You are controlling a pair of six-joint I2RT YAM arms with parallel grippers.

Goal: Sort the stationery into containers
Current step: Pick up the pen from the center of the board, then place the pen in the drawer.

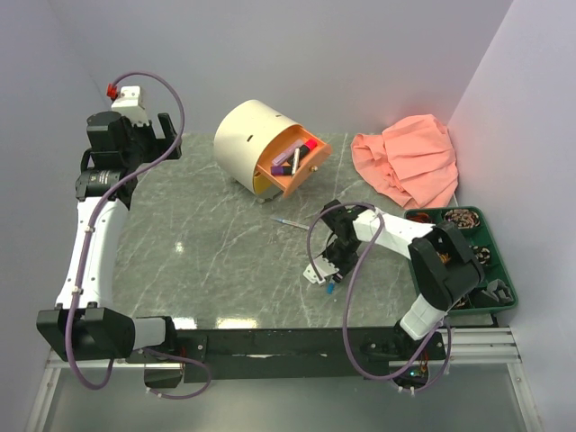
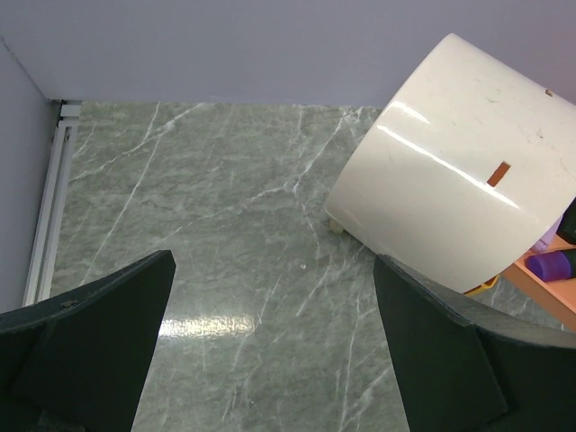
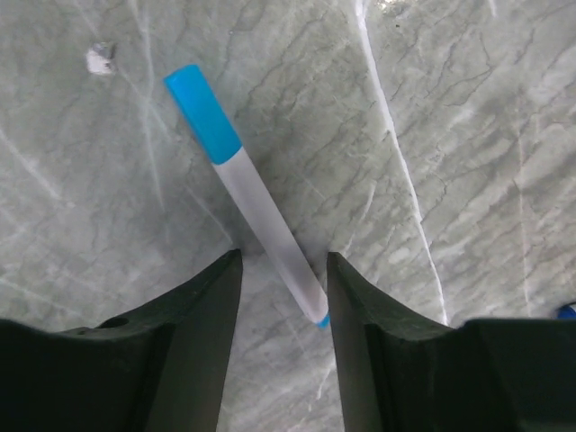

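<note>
Left to right. The left arm is raised at the far left corner of the bench, its jaws released and empty, facing the cream cabinet. The peach-orange drawer is pulled open and already holds several pieces of stationery, purple and pink-black ones among them. Only a sliver of the yellow drawer shows beneath it. A thin white pen lies loose on the bench in front of the drawer. The right arm reaches low, its jaws parted astride a blue-capped highlighter that lies flat on the bench, not yet gripped. Pink cloth and green tray sit at the right. Judged progress: mostly sorted, at least two items left.
</note>
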